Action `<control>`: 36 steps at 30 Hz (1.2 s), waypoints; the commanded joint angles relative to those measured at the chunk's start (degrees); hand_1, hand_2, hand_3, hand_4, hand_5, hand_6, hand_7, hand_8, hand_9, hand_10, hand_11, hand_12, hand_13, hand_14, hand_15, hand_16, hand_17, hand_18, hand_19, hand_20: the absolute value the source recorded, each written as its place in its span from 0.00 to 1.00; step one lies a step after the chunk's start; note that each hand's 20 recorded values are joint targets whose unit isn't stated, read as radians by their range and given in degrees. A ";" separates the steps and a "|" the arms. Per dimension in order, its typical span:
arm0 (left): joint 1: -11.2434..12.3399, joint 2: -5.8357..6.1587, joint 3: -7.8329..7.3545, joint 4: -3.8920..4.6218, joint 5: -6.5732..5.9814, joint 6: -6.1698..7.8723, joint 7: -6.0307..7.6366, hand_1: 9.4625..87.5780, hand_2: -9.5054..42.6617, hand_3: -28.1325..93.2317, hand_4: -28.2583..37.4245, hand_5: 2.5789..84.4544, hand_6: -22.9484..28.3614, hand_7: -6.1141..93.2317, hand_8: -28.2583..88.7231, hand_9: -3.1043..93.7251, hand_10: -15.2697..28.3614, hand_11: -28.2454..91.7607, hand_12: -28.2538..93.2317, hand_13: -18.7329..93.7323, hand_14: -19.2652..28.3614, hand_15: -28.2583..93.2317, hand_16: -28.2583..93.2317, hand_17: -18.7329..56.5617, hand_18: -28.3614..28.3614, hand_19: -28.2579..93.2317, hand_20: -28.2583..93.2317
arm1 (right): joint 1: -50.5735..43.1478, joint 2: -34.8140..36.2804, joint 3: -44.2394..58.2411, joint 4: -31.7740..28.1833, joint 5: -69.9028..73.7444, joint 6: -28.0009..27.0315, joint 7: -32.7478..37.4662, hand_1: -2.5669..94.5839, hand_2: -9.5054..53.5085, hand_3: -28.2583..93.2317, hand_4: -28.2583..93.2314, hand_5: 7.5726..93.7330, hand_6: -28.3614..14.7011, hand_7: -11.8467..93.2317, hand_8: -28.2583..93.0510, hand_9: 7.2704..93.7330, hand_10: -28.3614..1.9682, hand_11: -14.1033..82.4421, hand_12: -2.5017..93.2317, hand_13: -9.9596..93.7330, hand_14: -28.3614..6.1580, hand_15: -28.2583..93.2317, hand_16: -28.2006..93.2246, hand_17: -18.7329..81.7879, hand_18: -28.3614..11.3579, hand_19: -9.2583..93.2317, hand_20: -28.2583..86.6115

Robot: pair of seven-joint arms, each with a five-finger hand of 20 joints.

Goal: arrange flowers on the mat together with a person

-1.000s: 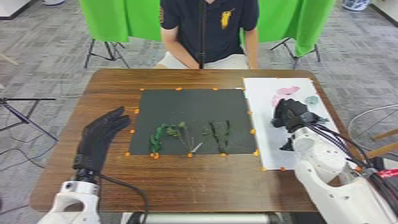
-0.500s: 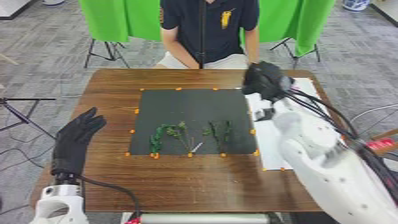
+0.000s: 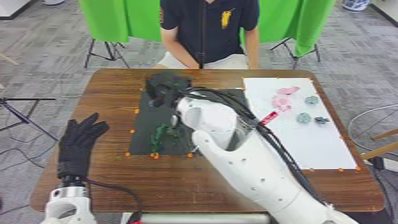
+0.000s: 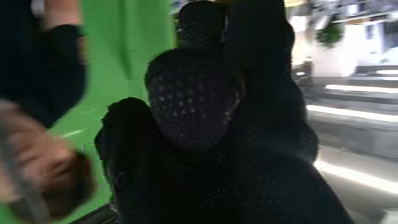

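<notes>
Right hand (image 3: 167, 89) over mat's (image 3: 145, 131) far left, early going!

It's nearly closed; whether it holds anything, I can't tell. Left hand (image 3: 78, 149) open, empty. Greenery (image 3: 159, 138) lies near-side on the mat; pink flowers (image 3: 282, 103) and green flowers (image 3: 304, 118) await placing, on the right-hand sheet (image 3: 306, 146).

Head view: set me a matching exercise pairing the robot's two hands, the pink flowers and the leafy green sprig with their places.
Things:
1. left hand
2. pink flowers
3. right hand
4. green sprig

Places:
A. at the far left corner of the dark mat
B. on the near left part of the dark mat
C. left of the dark mat, at the wooden table
D. on the white sheet

Pairs: 1-C; 2-D; 3-A; 4-B
</notes>
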 commanded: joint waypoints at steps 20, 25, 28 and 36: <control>-0.49 0.52 1.42 0.69 -1.18 -0.02 -0.01 0.08 0.59 0.73 0.00 0.57 0.63 0.11 0.22 0.51 0.87 0.34 0.36 0.48 0.87 0.38 0.22 0.31 0.73 0.34 0.35 | -2.23 -3.24 -3.30 4.64 -7.07 -6.03 -1.85 0.85 0.00 0.33 0.27 0.79 0.73 0.35 0.22 1.00 0.69 0.20 0.30 1.00 0.87 0.70 0.40 0.90 0.53 1.00 0.57; -0.92 0.51 1.52 0.86 -1.33 -0.85 -0.35 0.08 0.57 0.73 0.00 0.56 0.60 0.13 0.21 0.51 0.83 0.34 0.35 0.49 0.84 0.36 0.24 0.32 0.72 0.32 0.35 | -2.37 -2.81 -3.60 4.16 -6.63 -5.67 -1.83 0.95 0.00 0.04 0.47 0.83 0.73 0.27 0.24 1.00 0.66 0.21 0.30 1.00 0.85 0.71 0.39 0.90 0.52 1.00 0.57; -0.89 0.47 1.56 0.79 -1.38 -0.76 -0.12 0.09 0.57 0.73 0.00 0.56 0.59 0.13 0.21 0.51 0.81 0.34 0.35 0.49 0.83 0.35 0.24 0.32 0.72 0.32 0.36 | -2.42 -2.31 -4.09 3.56 -6.02 -6.09 -1.76 0.95 0.00 0.03 0.47 0.82 0.74 0.27 0.24 1.00 0.66 0.21 0.30 1.00 0.85 0.70 0.40 0.90 0.51 1.00 0.57; -0.96 0.40 1.50 0.75 -1.14 -1.04 -0.42 0.08 0.56 0.74 0.00 0.56 0.60 0.13 0.21 0.52 0.81 0.35 0.35 0.49 0.83 0.36 0.23 0.32 0.72 0.32 0.36 | -2.35 -1.90 -4.29 2.96 -5.25 -6.24 -1.86 0.94 0.00 0.01 0.48 0.78 0.75 0.27 0.21 1.00 0.66 0.21 0.29 1.00 0.85 0.70 0.40 0.90 0.51 1.00 0.57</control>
